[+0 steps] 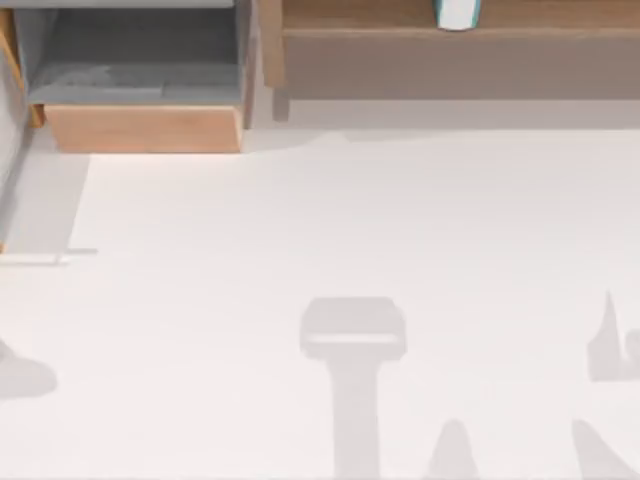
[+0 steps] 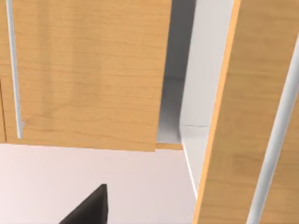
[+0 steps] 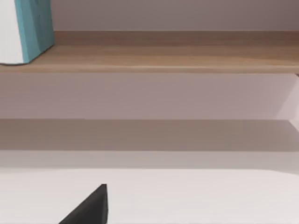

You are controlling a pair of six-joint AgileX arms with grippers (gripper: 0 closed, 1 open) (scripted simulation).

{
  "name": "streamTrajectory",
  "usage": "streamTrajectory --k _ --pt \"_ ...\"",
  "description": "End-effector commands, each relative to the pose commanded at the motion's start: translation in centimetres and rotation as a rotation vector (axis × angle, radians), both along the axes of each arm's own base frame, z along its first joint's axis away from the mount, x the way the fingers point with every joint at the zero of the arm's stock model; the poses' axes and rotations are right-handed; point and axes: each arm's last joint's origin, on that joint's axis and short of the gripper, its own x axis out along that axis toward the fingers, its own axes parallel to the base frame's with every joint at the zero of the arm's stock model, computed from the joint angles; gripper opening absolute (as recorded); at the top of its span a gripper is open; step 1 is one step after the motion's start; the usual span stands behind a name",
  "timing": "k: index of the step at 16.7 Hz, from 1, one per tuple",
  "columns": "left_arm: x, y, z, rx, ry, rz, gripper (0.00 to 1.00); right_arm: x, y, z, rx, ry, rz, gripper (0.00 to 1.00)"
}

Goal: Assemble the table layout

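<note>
Across the top view spreads the white floor (image 1: pixel 330 230), bearing grey shadows, with a light-wood drawer unit (image 1: pixel 140 125) at its far left and a brown shelf (image 1: pixel 450 35) at far right holding what may be a teal-and-white carton (image 1: pixel 457 12). Whether my grippers are spread, I cannot tell.

Looked like a rendered mock-up of a home or office corner: a plain white floor (image 1: pixel 300 230), a light-wood drawer unit (image 1: pixel 140 125) pulled open with a grey inside, and a long brown shelf (image 1: pixel 450 35) holding a white-and-teal carton (image 1: pixel 457 13)
</note>
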Motion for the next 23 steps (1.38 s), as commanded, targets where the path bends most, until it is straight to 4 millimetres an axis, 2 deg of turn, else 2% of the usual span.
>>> streamTrajectory --k 3,10,15,19,23 --pt "-0.1 -0.2 -0.3 0.080 -0.040 -0.034 1.00 0.0 0.0 0.0 0.000 0.000 0.000 1.00" --pt "0.1 -0.2 -0.3 0.092 -0.048 -0.039 1.00 0.0 0.0 0.0 0.000 0.000 0.000 1.00" --pt "2.3 -0.3 -0.4 0.091 -0.045 -0.039 1.00 0.0 0.0 0.0 0.000 0.000 0.000 1.00" --pt "2.4 -0.3 -0.4 0.091 -0.045 -0.039 1.00 0.0 0.0 0.0 0.000 0.000 0.000 1.00" --pt "2.4 -0.3 -0.4 0.091 -0.045 -0.039 0.70 0.0 0.0 0.0 0.000 0.000 0.000 1.00"
